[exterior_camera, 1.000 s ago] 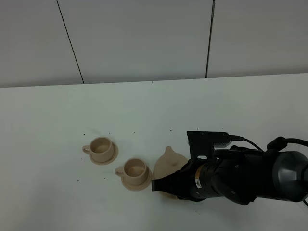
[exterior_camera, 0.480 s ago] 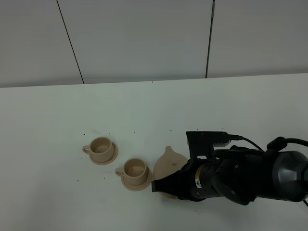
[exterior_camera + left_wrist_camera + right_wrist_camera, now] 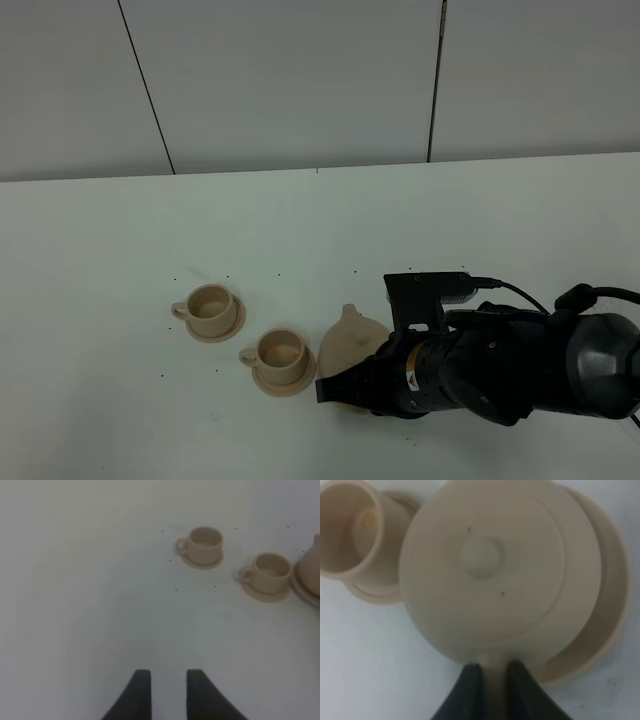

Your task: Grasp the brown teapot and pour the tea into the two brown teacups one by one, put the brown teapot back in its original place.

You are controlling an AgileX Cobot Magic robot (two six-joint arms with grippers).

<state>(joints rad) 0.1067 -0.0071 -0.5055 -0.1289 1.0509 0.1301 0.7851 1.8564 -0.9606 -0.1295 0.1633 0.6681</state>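
- My right pincer (image 3: 493,667) is clamped tight on the handle of the teapot (image 3: 482,565).
- The teapot is on its wide saucer (image 3: 607,600), just beside the nearer cup (image 3: 281,351); the other cup (image 3: 211,302) stands farther left.
- My left pincer (image 3: 167,692) hangs narrowly parted, gripping nothing.

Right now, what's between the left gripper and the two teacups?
Nothing: in the left wrist view, only bare white table separates the left gripper from the two teacups.

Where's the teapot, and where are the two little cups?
teapot (image 3: 482,557): right wrist view, on the lid's knob.
cup beside the teapot (image 3: 281,350): high camera view, inside its bowl.
other cup (image 3: 210,301): high camera view, inside its bowl.
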